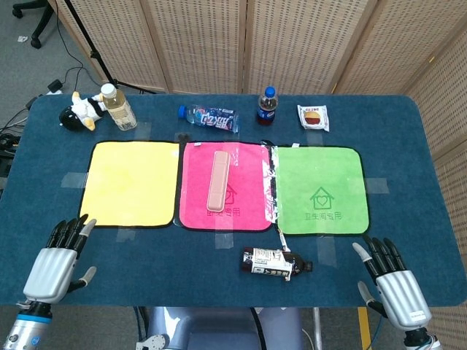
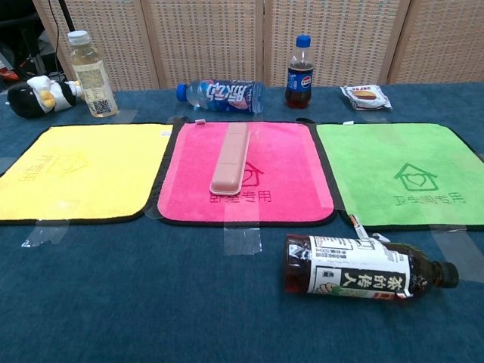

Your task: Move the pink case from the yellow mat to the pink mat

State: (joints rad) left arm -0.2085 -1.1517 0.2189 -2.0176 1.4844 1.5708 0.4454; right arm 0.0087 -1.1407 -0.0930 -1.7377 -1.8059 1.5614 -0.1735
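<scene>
The pink case (image 1: 218, 179) (image 2: 231, 156) lies lengthwise on the pink mat (image 1: 244, 211) (image 2: 283, 178), in the middle of the row of mats. The yellow mat (image 1: 131, 182) (image 2: 83, 170) to its left is bare. My left hand (image 1: 55, 261) hovers at the table's front left corner, fingers apart, holding nothing. My right hand (image 1: 392, 286) is at the front right corner, also spread and holding nothing. Neither hand shows in the chest view.
A green mat (image 1: 319, 191) lies right of the pink one. A dark tea bottle (image 1: 276, 262) (image 2: 359, 270) lies on its side in front. Along the back stand a clear bottle (image 1: 117, 107), a plush toy (image 1: 79, 113), a lying water bottle (image 1: 209, 117), a cola bottle (image 1: 267, 106) and a snack packet (image 1: 312, 117).
</scene>
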